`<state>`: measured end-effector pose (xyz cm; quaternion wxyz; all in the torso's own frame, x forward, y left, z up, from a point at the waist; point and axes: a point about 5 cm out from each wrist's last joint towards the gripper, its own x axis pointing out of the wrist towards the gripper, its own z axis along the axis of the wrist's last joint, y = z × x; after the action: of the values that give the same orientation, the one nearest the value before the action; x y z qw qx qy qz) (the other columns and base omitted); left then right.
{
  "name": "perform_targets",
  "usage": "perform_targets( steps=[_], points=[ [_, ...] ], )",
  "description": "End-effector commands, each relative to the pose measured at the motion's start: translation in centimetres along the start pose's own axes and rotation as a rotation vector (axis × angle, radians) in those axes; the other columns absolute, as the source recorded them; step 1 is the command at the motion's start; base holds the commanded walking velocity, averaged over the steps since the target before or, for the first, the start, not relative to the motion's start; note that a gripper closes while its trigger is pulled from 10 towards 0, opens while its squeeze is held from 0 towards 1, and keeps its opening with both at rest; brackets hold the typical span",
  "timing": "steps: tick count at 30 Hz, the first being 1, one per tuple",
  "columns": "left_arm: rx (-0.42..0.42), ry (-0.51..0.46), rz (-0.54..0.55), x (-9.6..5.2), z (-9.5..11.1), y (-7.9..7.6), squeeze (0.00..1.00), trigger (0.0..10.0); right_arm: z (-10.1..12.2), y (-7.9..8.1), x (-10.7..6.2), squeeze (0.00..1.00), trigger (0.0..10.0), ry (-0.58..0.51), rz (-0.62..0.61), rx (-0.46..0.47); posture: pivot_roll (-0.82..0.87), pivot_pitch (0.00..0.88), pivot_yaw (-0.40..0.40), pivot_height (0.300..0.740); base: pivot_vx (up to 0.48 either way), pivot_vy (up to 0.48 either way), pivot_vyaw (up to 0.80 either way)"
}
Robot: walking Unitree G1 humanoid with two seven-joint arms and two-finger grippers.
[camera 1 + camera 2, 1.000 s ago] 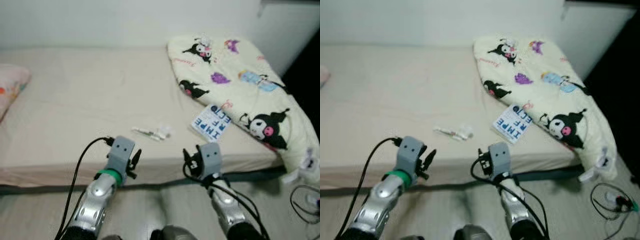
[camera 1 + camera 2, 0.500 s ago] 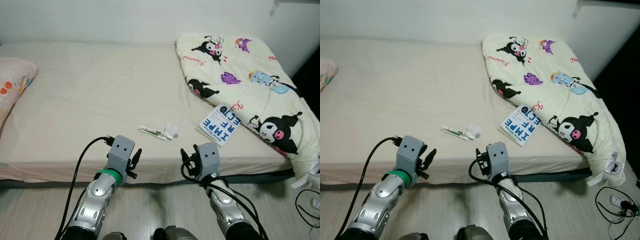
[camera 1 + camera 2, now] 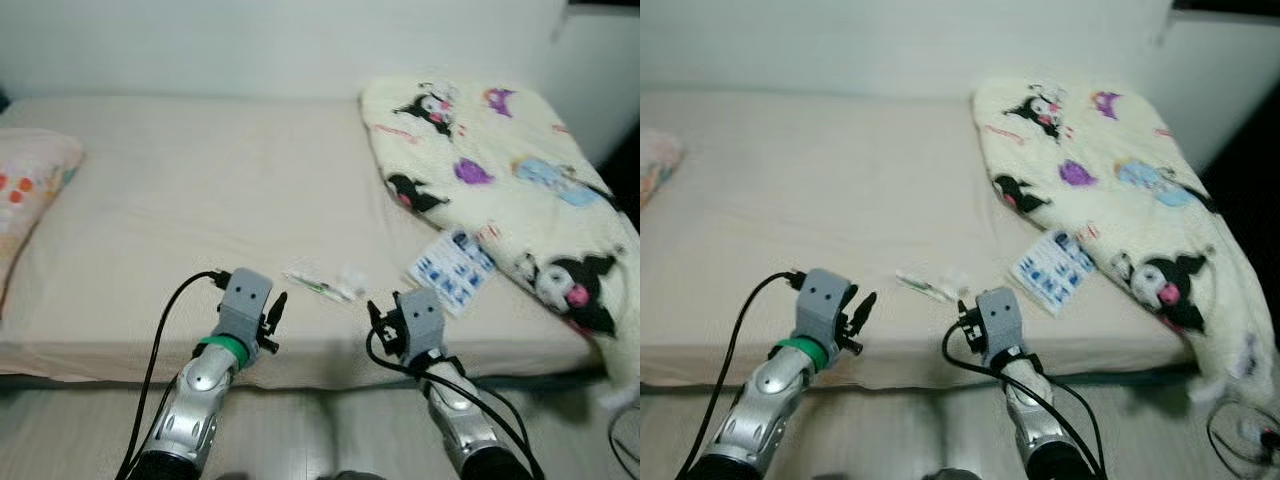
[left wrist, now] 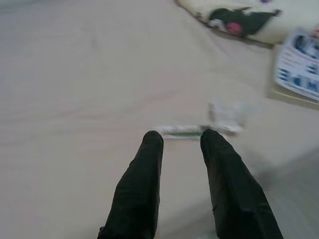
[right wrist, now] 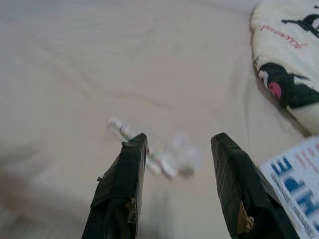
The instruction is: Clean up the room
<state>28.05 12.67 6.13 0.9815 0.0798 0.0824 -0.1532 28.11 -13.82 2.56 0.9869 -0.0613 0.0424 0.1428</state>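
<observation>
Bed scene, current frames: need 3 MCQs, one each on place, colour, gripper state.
1. Where does the booklet lie?
A. on the bed, beside the cartoon-print blanket
B. on the floor
C. on the pillow

2. What colour is the booklet's print?
A. red
B. blue
C. green

3. How is the right gripper?
A. shut on the booklet
B. open, holding nothing
C. shut on the blanket

Answers:
1 A: it rests on the sheet at the blanket's edge.
2 B: blue marks on white.
3 B: its fingers stand apart above the small wrapper litter.
</observation>
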Motion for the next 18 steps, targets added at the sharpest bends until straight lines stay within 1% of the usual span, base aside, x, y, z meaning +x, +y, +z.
perform_targets(
  steps=[1,4,18],
  points=[
    [-0.002,0.019,0.002,-0.13,-0.51,0.0,0.0,10.0,-0.16,0.36,-0.14,0.0,10.0,0.0,0.005,0.007,-0.02,0.007,0.016,0.74,0.465,0.0,0.0],
    [-0.006,0.029,0.005,-0.17,-0.6,0.08,0.0,10.0,-0.18,0.36,-0.16,0.0,10.0,0.001,0.006,0.005,-0.02,0.007,0.014,0.74,0.337,0.0,0.0],
    [0.0,0.039,0.001,-0.51,-0.91,0.32,0.0,10.0,-0.42,0.45,-0.22,0.0,10.0,0.019,0.008,0.012,-0.03,0.008,0.015,0.74,0.0,0.0,0.0]
  ],
)
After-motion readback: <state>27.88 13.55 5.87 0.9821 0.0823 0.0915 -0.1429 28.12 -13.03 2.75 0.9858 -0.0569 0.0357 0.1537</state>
